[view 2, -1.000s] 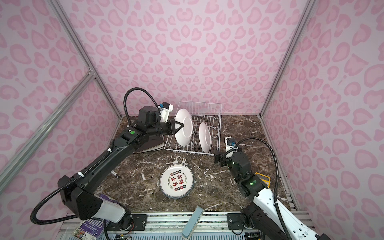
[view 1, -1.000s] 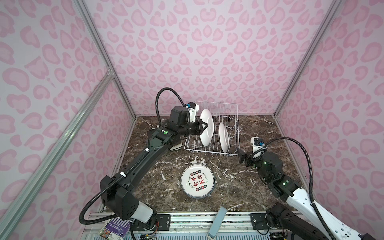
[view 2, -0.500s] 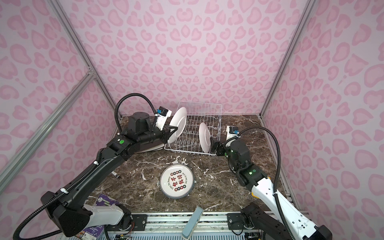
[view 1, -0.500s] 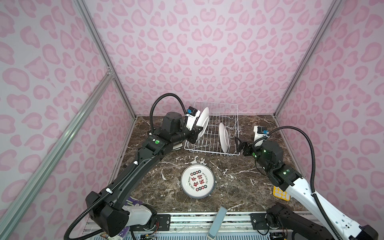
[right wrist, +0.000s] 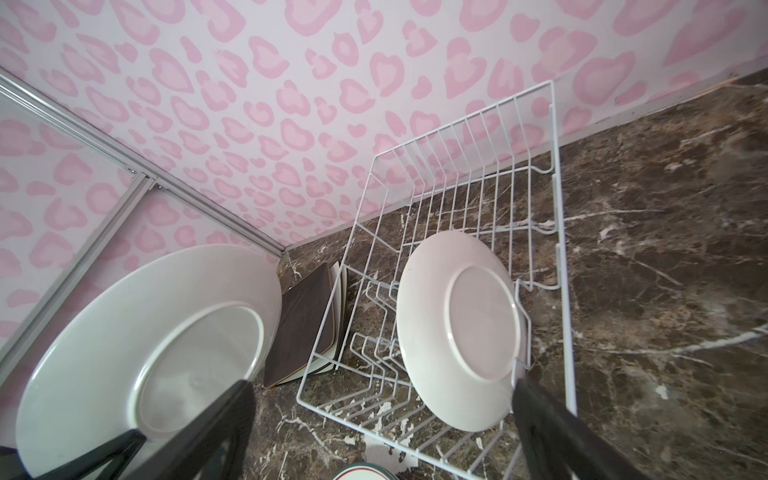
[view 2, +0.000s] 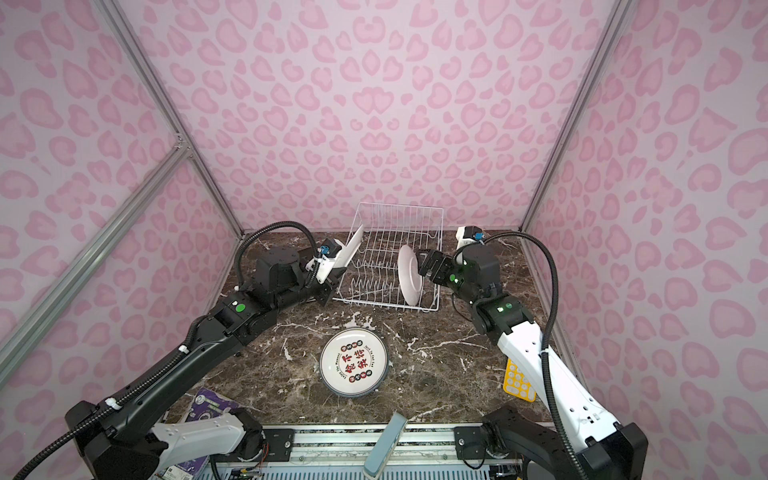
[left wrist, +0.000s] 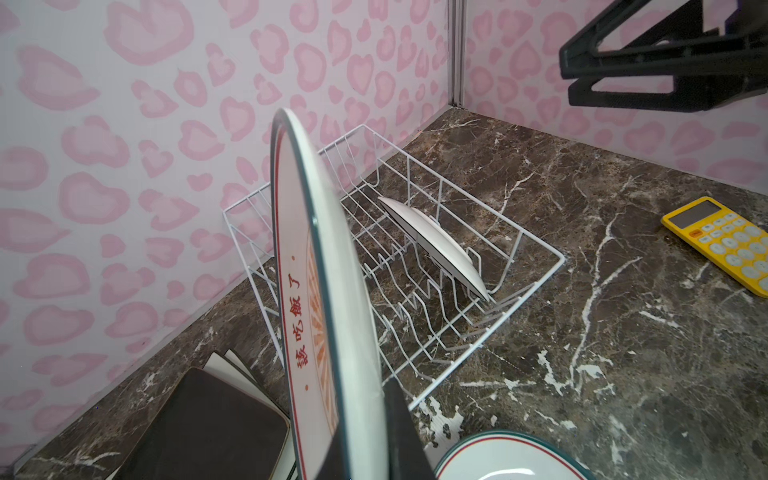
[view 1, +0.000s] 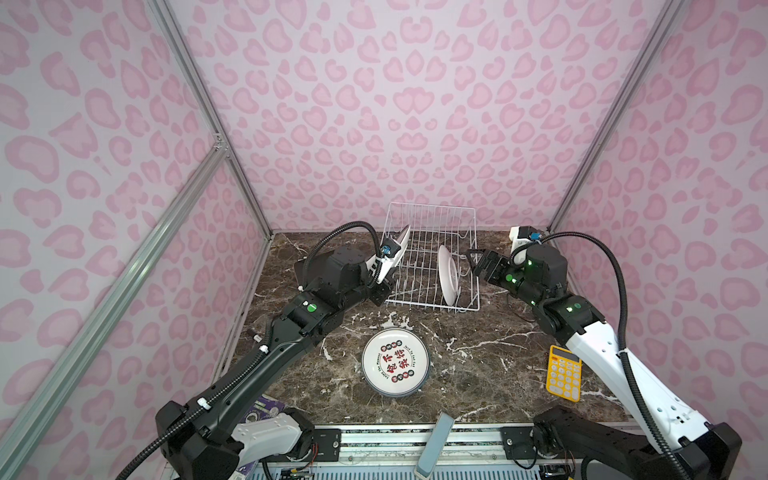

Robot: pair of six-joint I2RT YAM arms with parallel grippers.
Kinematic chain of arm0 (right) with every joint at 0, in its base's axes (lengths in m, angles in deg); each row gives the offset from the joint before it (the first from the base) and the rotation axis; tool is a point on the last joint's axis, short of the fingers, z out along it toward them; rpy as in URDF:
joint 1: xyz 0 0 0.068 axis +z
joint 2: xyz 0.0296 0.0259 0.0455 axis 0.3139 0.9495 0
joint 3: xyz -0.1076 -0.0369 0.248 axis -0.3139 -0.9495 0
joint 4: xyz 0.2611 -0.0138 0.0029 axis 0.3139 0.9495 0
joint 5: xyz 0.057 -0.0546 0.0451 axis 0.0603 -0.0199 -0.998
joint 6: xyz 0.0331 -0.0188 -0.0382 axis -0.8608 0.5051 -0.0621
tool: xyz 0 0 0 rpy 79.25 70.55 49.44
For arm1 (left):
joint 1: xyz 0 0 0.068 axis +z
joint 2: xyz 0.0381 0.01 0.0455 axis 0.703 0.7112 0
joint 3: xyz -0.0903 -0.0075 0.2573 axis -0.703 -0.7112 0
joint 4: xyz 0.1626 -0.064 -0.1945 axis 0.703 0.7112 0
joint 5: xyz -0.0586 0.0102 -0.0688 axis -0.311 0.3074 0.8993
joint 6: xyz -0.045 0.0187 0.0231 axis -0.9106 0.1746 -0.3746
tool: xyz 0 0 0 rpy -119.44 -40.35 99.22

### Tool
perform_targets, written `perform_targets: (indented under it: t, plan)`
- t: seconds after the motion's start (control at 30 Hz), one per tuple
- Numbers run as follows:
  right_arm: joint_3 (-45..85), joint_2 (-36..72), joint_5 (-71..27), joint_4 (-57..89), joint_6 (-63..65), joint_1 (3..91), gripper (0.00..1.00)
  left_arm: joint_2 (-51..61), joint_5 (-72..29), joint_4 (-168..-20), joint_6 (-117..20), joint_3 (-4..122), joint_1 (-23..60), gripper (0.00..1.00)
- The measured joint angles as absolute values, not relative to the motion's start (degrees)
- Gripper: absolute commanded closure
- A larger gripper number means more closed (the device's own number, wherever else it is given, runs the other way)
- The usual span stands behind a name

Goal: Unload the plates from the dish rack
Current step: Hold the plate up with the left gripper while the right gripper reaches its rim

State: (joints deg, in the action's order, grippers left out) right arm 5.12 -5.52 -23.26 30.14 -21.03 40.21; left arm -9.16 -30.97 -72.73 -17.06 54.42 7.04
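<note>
I note the scene from the front edge to the back wall.

- 6 o'clock, nearest me: a round printed plate (view 1: 395,362) lies flat, face up, on the worktop (view 1: 478,332).
- 4 o'clock: a yellow calculator (view 1: 563,372) lies flat, well apart from that plate.
- 10 o'clock: the left fingers (left wrist: 401,432) are clamped on the rim of a second round plate (view 1: 402,240), held on edge and tilted at the dish rack's (view 1: 432,226) 9 o'clock side. I cannot tell whether it touches the wire.
- Beside it, a stack of dark brown notebooks with cream pages lies (right wrist: 338,291), just outside the rack.
- 2 o'clock: the right fingers (right wrist: 548,419) are spread wide and empty, just beside the rack.
- 12 o'clock: a third round plate (view 1: 448,274) stands on edge in the rack, near its front right corner. Its plain back faces the right fingers.
</note>
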Motion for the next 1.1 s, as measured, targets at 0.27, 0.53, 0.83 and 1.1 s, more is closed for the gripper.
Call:
perform_targets:
  t: [0.27,0.53,0.83,1.1]
  plan:
    - [12.97,1.23,-31.55,32.04,-23.08,39.9,0.04,-9.29,-37.39,-73.78,-10.67,52.24,3.52,0.96]
    - [15.76,5.06,-35.37,33.16,-24.72,40.29,0.08,-5.71,-46.18,-75.04,-1.36,50.55,-1.9,0.96]
    - [20.29,10.11,-37.97,35.61,-24.94,41.58,0.18,-2.54,-54.02,-77.95,5.41,49.75,-7.62,0.96]
    - [22.17,14.94,-39.92,38.23,-24.07,43.09,0.34,-0.59,-59.42,-83.26,10.59,49.4,-11.41,0.97]
